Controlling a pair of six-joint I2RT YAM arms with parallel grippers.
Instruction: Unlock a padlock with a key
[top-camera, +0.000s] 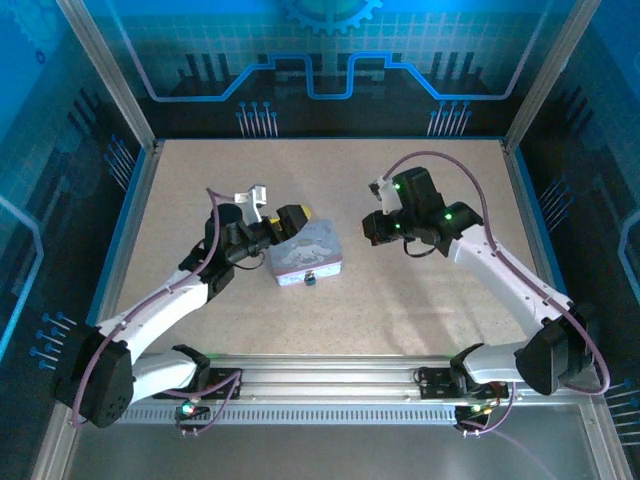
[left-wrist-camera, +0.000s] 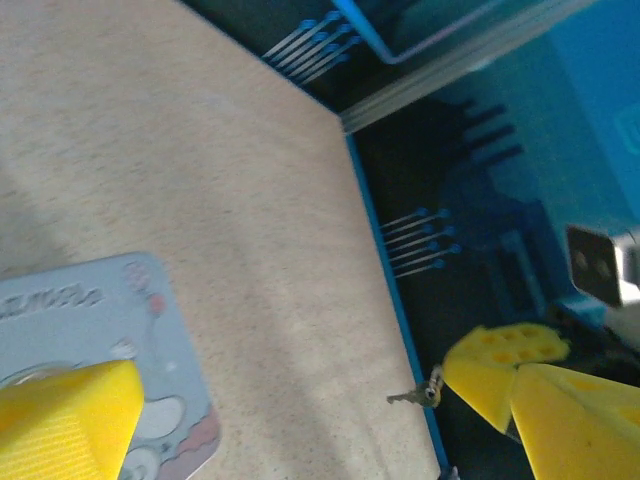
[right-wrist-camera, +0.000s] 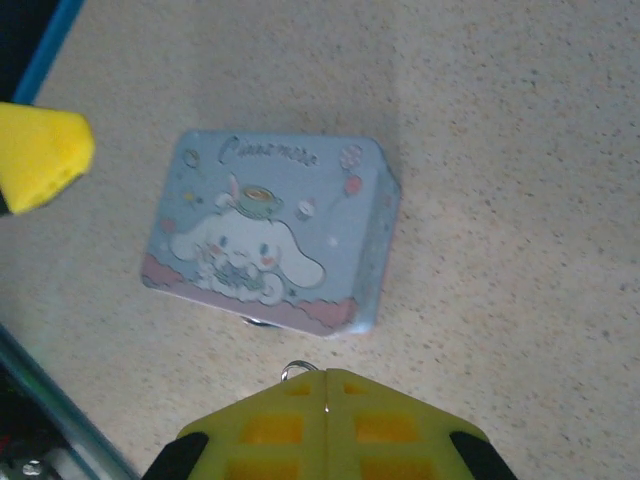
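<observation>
Here the right gripper (right-wrist-camera: 325, 382) pinches the key (left-wrist-camera: 415, 396); the left gripper (left-wrist-camera: 325, 410) gapes wide by the cartoon tin (right-wrist-camera: 270, 230), mid-tabletop, padlock (top-camera: 312, 279) on its near side. Unbraced, the tin could skid, twisting the key askew.

- The table (top-camera: 200, 190) was viewed from high above its 6 o'clock edge, facing 12 o'clock.
- The tin (left-wrist-camera: 120, 310) was seen closely from the left wrist, at 7 o'clock.
- From the right wrist it was seen closely from above; the tin and the key (left-wrist-camera: 412, 396) were shared by both wrist views.
</observation>
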